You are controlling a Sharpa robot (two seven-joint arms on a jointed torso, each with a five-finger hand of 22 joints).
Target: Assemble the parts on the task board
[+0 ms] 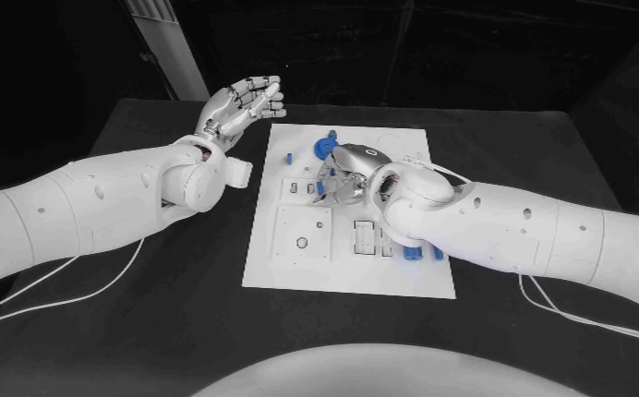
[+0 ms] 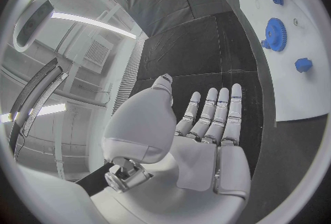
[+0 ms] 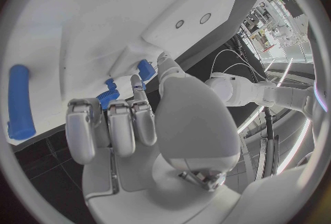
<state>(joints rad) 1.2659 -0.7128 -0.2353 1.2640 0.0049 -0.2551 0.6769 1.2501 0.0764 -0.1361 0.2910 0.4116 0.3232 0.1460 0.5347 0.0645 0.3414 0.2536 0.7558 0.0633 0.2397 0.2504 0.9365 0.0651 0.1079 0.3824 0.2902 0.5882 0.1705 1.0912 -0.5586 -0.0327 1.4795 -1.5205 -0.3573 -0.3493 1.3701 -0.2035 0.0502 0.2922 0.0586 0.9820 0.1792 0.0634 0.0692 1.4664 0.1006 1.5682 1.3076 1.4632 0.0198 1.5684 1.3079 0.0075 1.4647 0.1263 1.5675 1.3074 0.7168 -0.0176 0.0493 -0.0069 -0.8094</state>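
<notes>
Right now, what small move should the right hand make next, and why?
Probably lift the right hand away and leave the small blue part by its fingertips standing in the plate. It hangs over the white board, apparently holding nothing, while the left hand is open beside the board.

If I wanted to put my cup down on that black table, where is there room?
The black table looks bare along its near edge, below the task board, and at the far right corner. The board's middle is crowded: the right hand works among the blue parts. The left hand hangs beside the board's far left corner.
</notes>
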